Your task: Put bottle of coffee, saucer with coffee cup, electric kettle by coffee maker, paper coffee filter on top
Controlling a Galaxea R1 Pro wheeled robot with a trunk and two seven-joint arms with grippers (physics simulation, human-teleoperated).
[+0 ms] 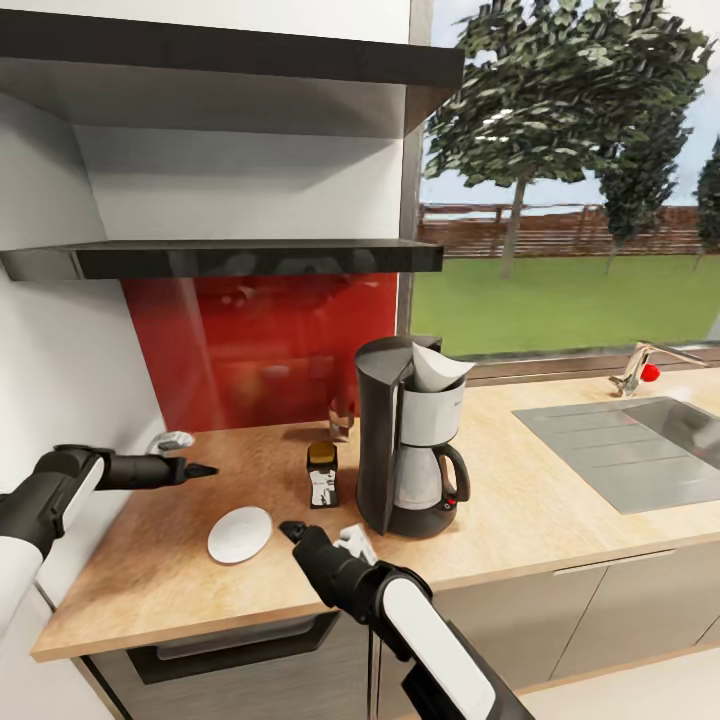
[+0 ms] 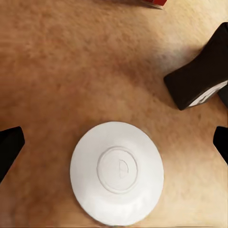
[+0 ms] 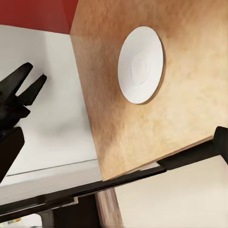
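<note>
The coffee maker (image 1: 410, 445) stands on the kitchen countertop (image 1: 530, 500) with the white paper coffee filter (image 1: 438, 368) in its top. To its left is the bottle of coffee (image 1: 322, 474), seen up close as the bottle of coffee (image 2: 199, 83). The saucer (image 1: 240, 534) lies empty near the front edge. My left gripper (image 1: 205, 469) hovers open above the saucer (image 2: 117, 172). My right gripper (image 1: 290, 529) is open and empty just right of the saucer (image 3: 141, 64). A small white thing (image 1: 355, 543), part of my right gripper, peeks out behind my right arm. The electric kettle is out of view.
The thin glossy black kitchen shelf (image 1: 230, 258) hangs over a red backsplash (image 1: 260, 340), with a thicker grey shelf (image 1: 230, 60) higher up. A steel sink (image 1: 630, 440) and tap (image 1: 640, 370) are at the right. A white wall (image 1: 70, 380) bounds the counter's left end.
</note>
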